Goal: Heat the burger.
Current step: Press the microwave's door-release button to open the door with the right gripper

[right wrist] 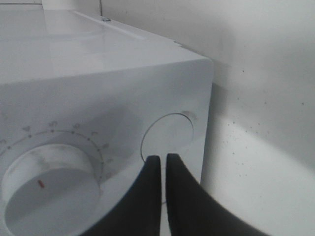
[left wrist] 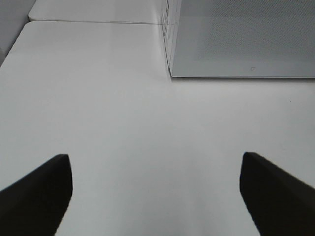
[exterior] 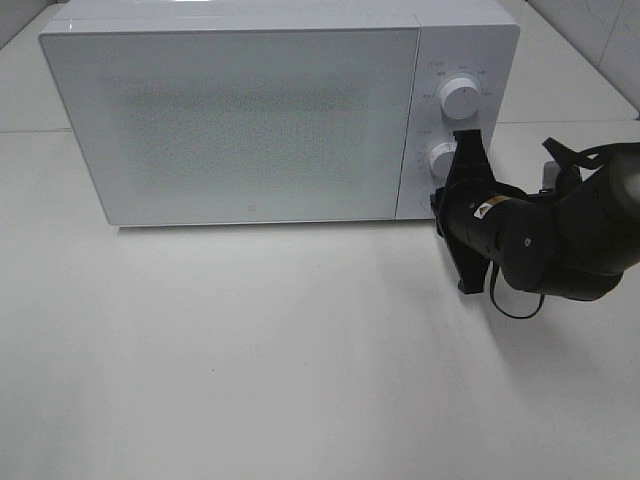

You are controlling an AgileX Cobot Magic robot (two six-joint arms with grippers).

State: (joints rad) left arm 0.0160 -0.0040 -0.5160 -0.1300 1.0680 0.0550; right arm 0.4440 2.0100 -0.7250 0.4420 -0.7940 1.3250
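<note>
The burger is out of view. A white microwave (exterior: 240, 120) stands at the back of the table with its door closed. My right gripper (exterior: 438, 208) is shut with nothing in it, turned on its side at the lower right of the control panel. In the right wrist view its fingertips (right wrist: 160, 162) sit together just in front of a round button (right wrist: 170, 137), beside the lower knob (right wrist: 49, 182). Whether they touch the button I cannot tell. My left gripper (left wrist: 155, 162) is open over bare table, with the microwave's front corner (left wrist: 170, 73) ahead of it.
The control panel carries an upper knob (exterior: 460, 97) and a lower knob (exterior: 440, 160). The white table (exterior: 250, 350) stretches in front of the microwave. The right arm's dark body (exterior: 560, 245) and a loose cable loop sit right of the microwave.
</note>
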